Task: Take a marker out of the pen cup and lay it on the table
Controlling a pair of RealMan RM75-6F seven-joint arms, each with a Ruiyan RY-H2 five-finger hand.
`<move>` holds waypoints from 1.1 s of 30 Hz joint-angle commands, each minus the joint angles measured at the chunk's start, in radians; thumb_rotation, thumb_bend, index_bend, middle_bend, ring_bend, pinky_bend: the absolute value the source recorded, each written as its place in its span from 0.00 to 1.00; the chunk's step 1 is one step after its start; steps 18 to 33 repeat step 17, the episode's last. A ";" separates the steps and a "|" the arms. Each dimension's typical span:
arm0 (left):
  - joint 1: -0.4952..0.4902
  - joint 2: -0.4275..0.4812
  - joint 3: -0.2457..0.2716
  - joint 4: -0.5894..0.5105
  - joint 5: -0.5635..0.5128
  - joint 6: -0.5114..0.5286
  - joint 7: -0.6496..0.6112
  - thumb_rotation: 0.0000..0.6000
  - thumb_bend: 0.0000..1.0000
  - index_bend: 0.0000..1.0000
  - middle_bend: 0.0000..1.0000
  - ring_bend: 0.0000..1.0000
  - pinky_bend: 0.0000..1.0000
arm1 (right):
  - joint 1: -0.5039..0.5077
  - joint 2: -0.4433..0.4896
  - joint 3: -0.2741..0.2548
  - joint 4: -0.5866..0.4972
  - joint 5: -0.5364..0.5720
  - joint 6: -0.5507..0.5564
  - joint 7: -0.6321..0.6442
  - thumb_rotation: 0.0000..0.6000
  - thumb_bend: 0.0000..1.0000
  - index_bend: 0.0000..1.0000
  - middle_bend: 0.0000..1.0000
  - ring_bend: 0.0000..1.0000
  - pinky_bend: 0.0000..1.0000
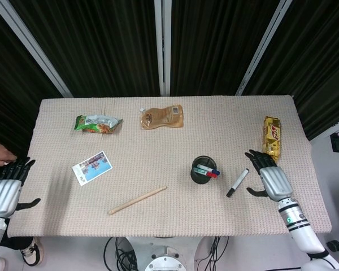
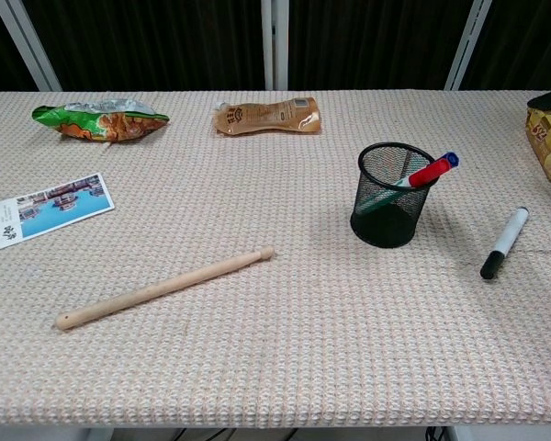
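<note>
A black mesh pen cup (image 1: pixel 204 170) (image 2: pixel 393 196) stands right of the table's middle, with red and blue markers leaning in it. A white marker with a black cap (image 1: pixel 237 182) (image 2: pixel 504 243) lies flat on the cloth to the cup's right. My right hand (image 1: pixel 269 180) hovers open just right of that marker, apart from it and holding nothing. My left hand (image 1: pixel 7 189) hangs open off the table's left edge. The chest view shows my right hand's fingertips at its right edge, but not my left hand.
A wooden stick (image 1: pixel 137 200) lies near the front centre, a postcard (image 1: pixel 92 167) to the left. A green snack bag (image 1: pixel 96 123) and a brown pouch (image 1: pixel 161 117) lie at the back. A yellow packet (image 1: pixel 272 135) sits at the right edge, beyond my right hand.
</note>
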 commanded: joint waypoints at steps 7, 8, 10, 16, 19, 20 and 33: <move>0.002 0.007 -0.006 -0.013 0.023 0.033 0.003 1.00 0.11 0.04 0.00 0.00 0.00 | -0.200 0.049 0.009 0.061 -0.070 0.350 -0.035 1.00 0.09 0.00 0.00 0.00 0.00; 0.003 0.007 -0.008 -0.013 0.027 0.042 0.004 1.00 0.11 0.04 0.00 0.00 0.00 | -0.226 0.048 0.012 0.076 -0.051 0.378 -0.065 1.00 0.09 0.00 0.00 0.00 0.00; 0.003 0.007 -0.010 -0.013 0.033 0.051 0.007 1.00 0.11 0.04 0.00 0.00 0.00 | -0.263 0.045 0.014 0.099 -0.019 0.406 -0.107 1.00 0.09 0.00 0.00 0.00 0.00; 0.007 0.013 -0.008 -0.027 0.041 0.063 0.027 1.00 0.11 0.04 0.00 0.00 0.00 | -0.306 0.029 0.022 0.134 0.030 0.396 -0.098 1.00 0.10 0.00 0.00 0.00 0.00; 0.008 0.012 -0.008 -0.028 0.041 0.066 0.029 1.00 0.11 0.04 0.00 0.00 0.00 | -0.308 0.028 0.024 0.136 0.034 0.389 -0.096 1.00 0.11 0.00 0.00 0.00 0.00; 0.008 0.012 -0.008 -0.028 0.041 0.066 0.029 1.00 0.11 0.04 0.00 0.00 0.00 | -0.308 0.028 0.024 0.136 0.034 0.389 -0.096 1.00 0.11 0.00 0.00 0.00 0.00; 0.008 0.012 -0.008 -0.028 0.041 0.066 0.029 1.00 0.11 0.04 0.00 0.00 0.00 | -0.308 0.028 0.024 0.136 0.034 0.389 -0.096 1.00 0.11 0.00 0.00 0.00 0.00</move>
